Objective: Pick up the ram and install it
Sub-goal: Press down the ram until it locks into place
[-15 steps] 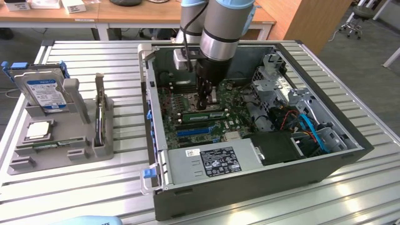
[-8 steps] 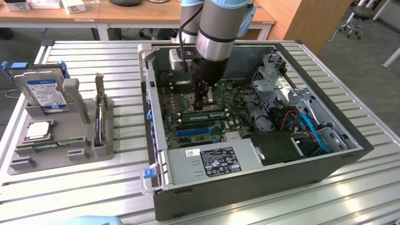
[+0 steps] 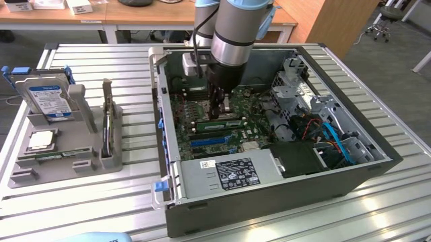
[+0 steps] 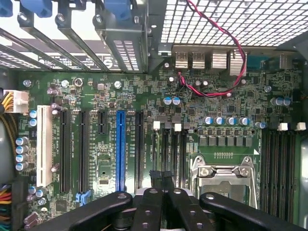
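Note:
The ram (image 3: 217, 122) is a long green stick standing on edge in a slot of the motherboard (image 3: 202, 108), inside the open computer case (image 3: 269, 194). My gripper (image 3: 217, 114) hangs straight down over its middle, fingers shut, with the tips at the stick's upper edge. I cannot tell if they pinch it or only touch it. In the wrist view the black fingers (image 4: 149, 202) meet at the gripper (image 4: 161, 175) above the memory slots (image 4: 174, 154), beside the silver processor socket (image 4: 224, 175).
A grey tray (image 3: 67, 169) at the exterior view's left holds a hard drive (image 3: 47, 98), a square silver chip (image 3: 42, 140) and another green stick (image 3: 57, 155). The power supply (image 3: 229, 174), drive cage (image 3: 296, 85) and cables (image 3: 330, 136) crowd the case.

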`<state>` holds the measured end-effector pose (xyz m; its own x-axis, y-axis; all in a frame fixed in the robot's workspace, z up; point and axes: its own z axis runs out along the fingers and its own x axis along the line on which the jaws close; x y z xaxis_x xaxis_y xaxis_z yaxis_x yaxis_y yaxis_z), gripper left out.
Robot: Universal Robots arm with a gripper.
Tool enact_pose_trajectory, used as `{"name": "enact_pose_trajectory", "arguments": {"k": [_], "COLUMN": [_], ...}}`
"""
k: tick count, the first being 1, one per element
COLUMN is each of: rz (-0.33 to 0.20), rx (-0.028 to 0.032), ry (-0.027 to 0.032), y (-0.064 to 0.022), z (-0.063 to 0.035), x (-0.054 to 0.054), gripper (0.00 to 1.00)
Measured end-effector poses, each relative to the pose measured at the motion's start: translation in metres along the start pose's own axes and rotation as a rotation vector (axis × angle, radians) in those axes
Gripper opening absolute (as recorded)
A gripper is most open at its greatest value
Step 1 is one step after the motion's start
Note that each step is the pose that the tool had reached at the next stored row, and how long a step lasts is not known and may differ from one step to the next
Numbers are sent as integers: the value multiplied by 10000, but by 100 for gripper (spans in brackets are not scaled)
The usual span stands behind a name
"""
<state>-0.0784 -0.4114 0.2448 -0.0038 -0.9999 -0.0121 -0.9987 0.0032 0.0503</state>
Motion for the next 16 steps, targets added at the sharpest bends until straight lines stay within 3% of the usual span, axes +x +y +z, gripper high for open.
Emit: {"name": "enact_pose_trajectory", "arguments": {"k": [16], "rz": [0], "rx": [0], "ry": [2], "y": [-5], "z": [81], "x": [2], "gripper": [10]}}
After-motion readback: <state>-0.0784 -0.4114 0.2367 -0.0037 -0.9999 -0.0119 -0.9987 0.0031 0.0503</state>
